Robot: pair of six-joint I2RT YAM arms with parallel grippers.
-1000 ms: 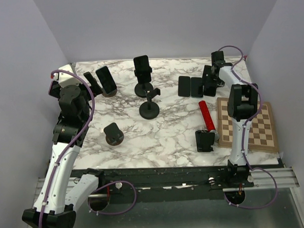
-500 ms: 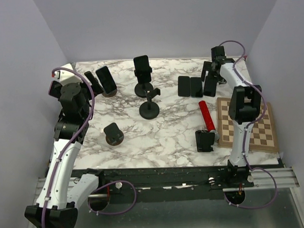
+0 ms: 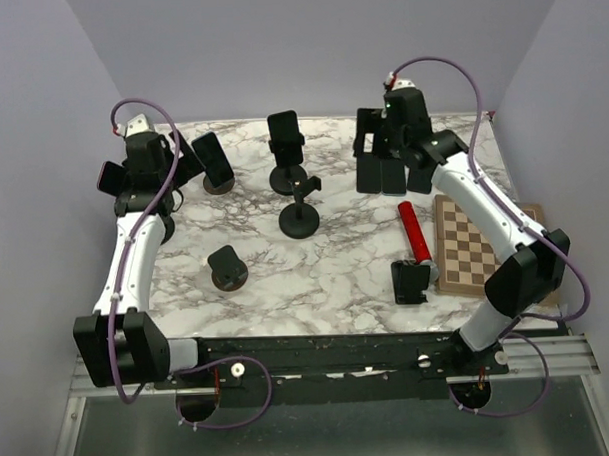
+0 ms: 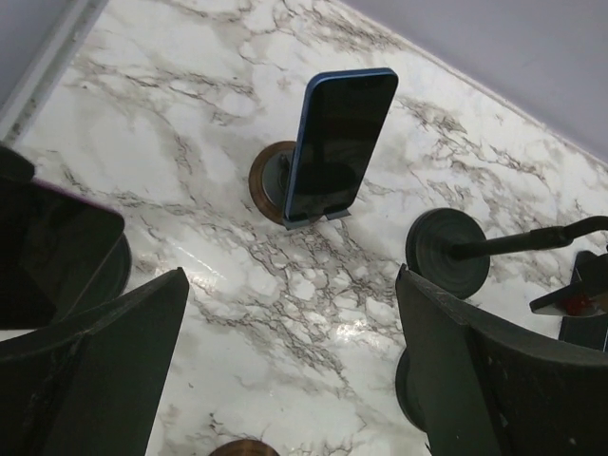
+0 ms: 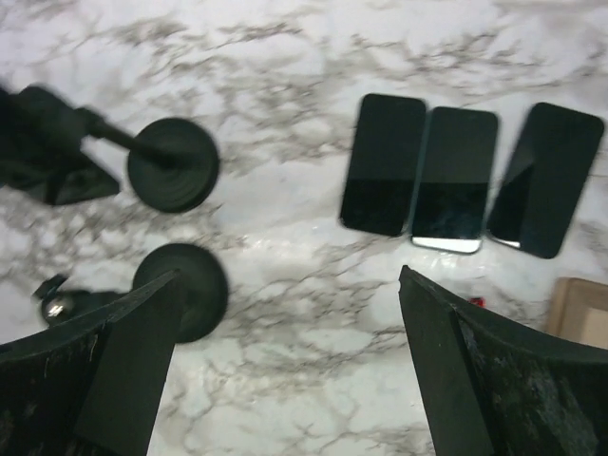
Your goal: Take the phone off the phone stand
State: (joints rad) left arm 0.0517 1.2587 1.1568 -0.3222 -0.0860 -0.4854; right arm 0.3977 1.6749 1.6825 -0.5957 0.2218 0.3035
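Near the far-left corner of the marble tabletop [image 3: 336,277], a blue-edged phone [image 4: 340,142] leans upright in its round wooden-based stand [image 4: 269,180], bottom edge resting on the stand's lip. The left gripper [image 4: 293,277] hangs just short of it, jaws spread wide and holding nothing. Only the left wrist view gives the blue rim and the lip; from above the phone reads as a plain dark slab. The right gripper [image 5: 290,277] hovers at the far right, jaws wide and empty. Its wrist view shows three flat phones [image 5: 454,179] side by side, which the top view partly hides behind the gripper. The top view also shows a taller stand's phone [image 3: 284,134], a red cylinder [image 3: 415,232] and a chessboard [image 3: 490,247].
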